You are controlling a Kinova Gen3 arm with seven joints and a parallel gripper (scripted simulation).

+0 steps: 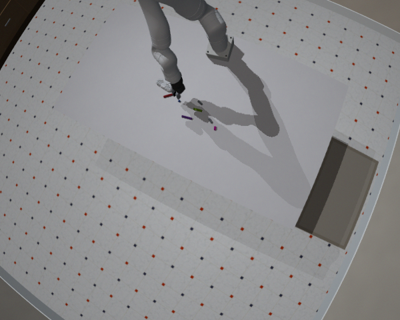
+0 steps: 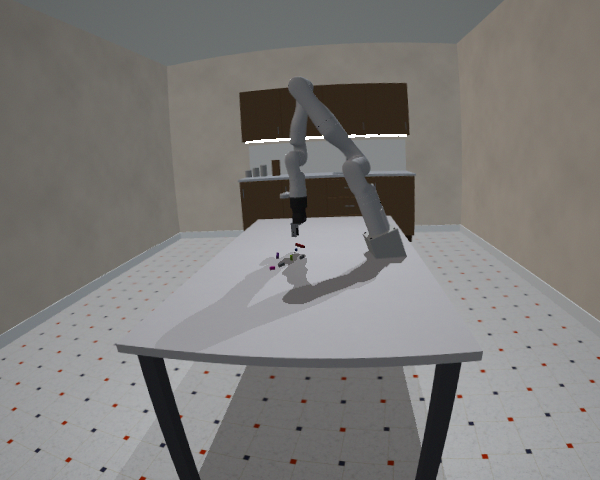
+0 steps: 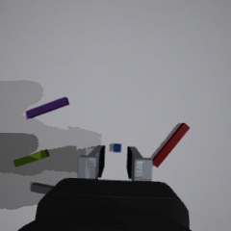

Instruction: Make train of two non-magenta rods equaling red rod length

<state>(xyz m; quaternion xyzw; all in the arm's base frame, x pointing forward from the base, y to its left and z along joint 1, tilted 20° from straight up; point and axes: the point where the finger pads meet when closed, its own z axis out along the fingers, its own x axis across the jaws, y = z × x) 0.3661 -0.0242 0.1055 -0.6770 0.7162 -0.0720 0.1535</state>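
Note:
My gripper (image 3: pixel 115 157) hangs above the table with its fingers partly open and nothing between them. The small blue rod (image 3: pixel 115 147) lies on the table below the gap between the fingertips. The red rod (image 3: pixel 169 144) lies slanted just to the right of the right finger. The purple rod (image 3: pixel 47 108) lies to the upper left. The lime rod (image 3: pixel 31 158) lies to the left in shadow, with a grey rod (image 3: pixel 40 188) below it. In the top view the gripper (image 1: pixel 177 93) is between the red rod (image 1: pixel 167 95) and the blue rod (image 1: pixel 179 101).
A magenta rod (image 1: pixel 215 128) and a second grey rod (image 1: pixel 211 121) lie beyond the lime rod (image 1: pixel 197 109) and the purple rod (image 1: pixel 187 117). The arm's base (image 1: pixel 221 51) stands farther back.

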